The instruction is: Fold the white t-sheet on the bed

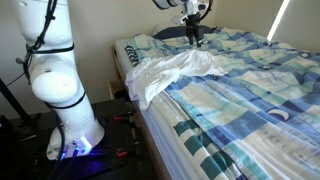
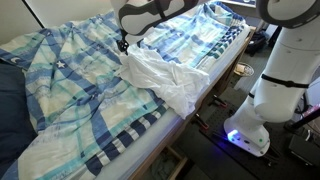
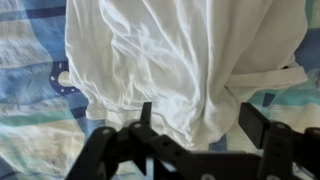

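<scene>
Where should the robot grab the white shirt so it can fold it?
Probably the bunched edge of the crumpled white cotton t-shirt right under the open end effector, coming straight down from above. That end rests on the blue checked bed cover, so the fingers can pinch its raised folds. The other end droops over the bed's side.

Bench (image 1: 250,100), a bed in blue-checked fabric, fills right of frame. White t-shirt (image 1: 172,72) lies crumpled on it, upper centre, draping over edge.
</scene>
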